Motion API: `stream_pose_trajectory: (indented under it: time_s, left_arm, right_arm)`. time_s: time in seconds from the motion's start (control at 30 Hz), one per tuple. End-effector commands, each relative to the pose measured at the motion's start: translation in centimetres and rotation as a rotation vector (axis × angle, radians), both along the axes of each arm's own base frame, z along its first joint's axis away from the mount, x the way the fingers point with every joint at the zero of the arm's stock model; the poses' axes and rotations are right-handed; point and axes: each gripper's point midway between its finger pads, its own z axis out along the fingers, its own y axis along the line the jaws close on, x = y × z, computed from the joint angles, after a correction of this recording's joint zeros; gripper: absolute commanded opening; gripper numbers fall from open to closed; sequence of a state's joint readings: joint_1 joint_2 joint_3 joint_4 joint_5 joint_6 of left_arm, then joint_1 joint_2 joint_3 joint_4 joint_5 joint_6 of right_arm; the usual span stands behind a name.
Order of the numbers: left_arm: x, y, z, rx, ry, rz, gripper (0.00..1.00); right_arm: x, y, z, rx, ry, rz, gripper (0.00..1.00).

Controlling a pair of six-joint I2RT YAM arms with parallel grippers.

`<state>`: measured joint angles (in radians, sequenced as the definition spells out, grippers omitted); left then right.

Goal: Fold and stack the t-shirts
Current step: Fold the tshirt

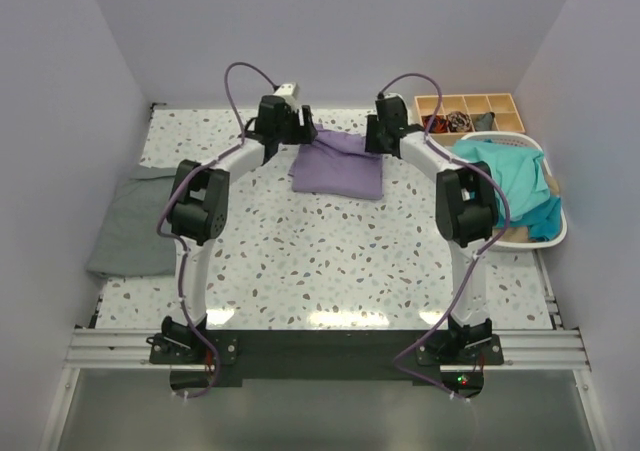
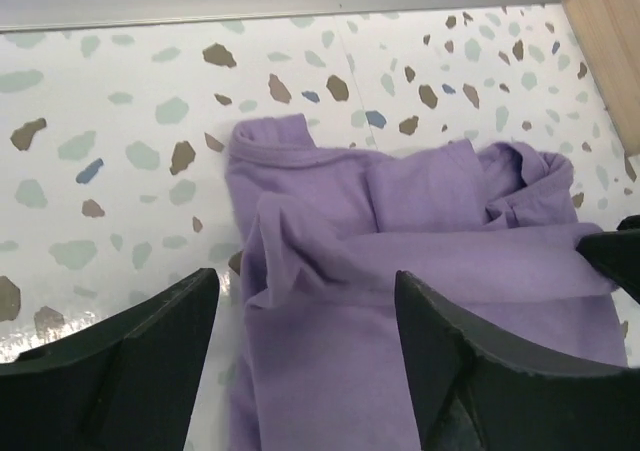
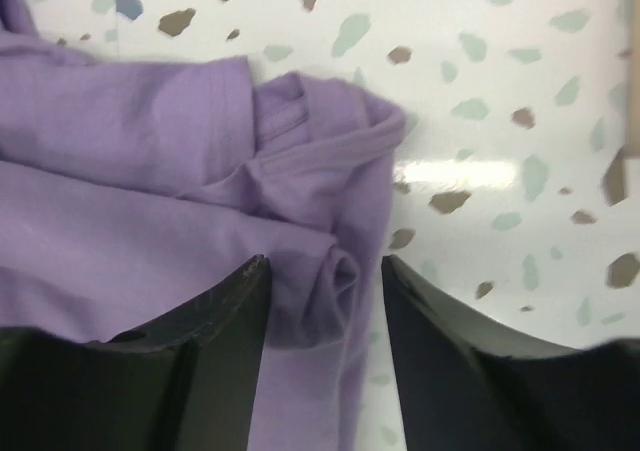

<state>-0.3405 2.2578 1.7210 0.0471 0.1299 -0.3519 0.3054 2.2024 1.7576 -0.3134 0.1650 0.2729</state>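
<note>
- The purple shirt [image 1: 338, 166] lies folded at the far middle of the table, with both grippers at its far corners.
- Left gripper [image 2: 305, 281]: jaws wide apart over the left far corner, clamped on nothing.
- Right gripper [image 3: 325, 266]: jaws apart, less wide, with a rolled lump of cloth lying between them but not pinched.
- Risk: that lump sits so close to the right fingers that a lift could snag it and drag the fold open.
- Risk: the far edge is bunched and uneven, with collar and sleeve ridges showing. Pressing or stacking it like this would likely give a lopsided pile.
- The grey shirt [image 1: 135, 226] lies at the left edge, well apart. Carrying the purple one that far could undo its fold.
- Teal shirts [image 1: 510, 176] fill the basket [image 1: 558, 226] on the right.
- The wooden tray [image 1: 470, 99] stands just beside the right gripper, crowding any swing to the right.
</note>
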Motion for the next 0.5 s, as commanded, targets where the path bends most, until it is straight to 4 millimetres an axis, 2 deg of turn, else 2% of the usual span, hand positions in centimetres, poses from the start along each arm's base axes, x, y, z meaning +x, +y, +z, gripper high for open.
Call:
stream_pose_trajectory:
  time_s: [0.0, 0.1, 0.17, 0.2, 0.23, 0.27, 0.3, 0.33, 0.43, 0.47]
  left_arm:
    - [3.5, 1.4, 4.9, -0.022, -0.185, 0.024, 0.83]
    - [4.2, 2.9, 6.9, 0.001, -0.226, 0.059, 0.87]
    - [3.6, 3.4, 7.3, 0.009, -0.23, 0.054, 0.88]
    - [3.2, 3.3, 8.7, 0.0, -0.25, 0.045, 0.88]
    - [2.6, 2.8, 9.0, -0.016, -0.249, 0.011, 0.88]
    - [2.0, 2.5, 8.5, -0.032, -0.228, -0.008, 0.88]
    - [1.5, 2.0, 8.8, -0.051, -0.227, -0.033, 0.88]
    - [0.7, 0.9, 8.7, -0.084, -0.209, -0.097, 0.88]
    - [-0.7, -0.7, 7.9, -0.162, -0.165, -0.17, 0.84]
    - [-1.2, -1.1, 7.2, -0.179, -0.143, -0.179, 0.84]
  right_arm:
    - [4.0, -2.9, 3.9, -0.061, -0.187, -0.143, 0.62]
    - [4.4, -3.3, 5.7, -0.063, -0.243, -0.14, 0.66]
    - [4.2, -2.2, 7.6, -0.029, -0.273, -0.077, 0.67]
    - [4.1, -1.6, 7.8, -0.011, -0.265, -0.046, 0.67]
    - [3.6, 0.3, 7.8, 0.049, -0.217, 0.036, 0.67]
    - [3.4, 1.1, 7.9, 0.08, -0.192, 0.067, 0.66]
    - [3.0, 2.0, 7.9, 0.108, -0.17, 0.094, 0.65]
    - [2.4, 3.6, 8.0, 0.169, -0.143, 0.146, 0.65]
    - [1.1, 5.5, 7.5, 0.228, -0.097, 0.197, 0.63]
    - [0.7, 6.2, 8.1, 0.249, -0.104, 0.225, 0.63]
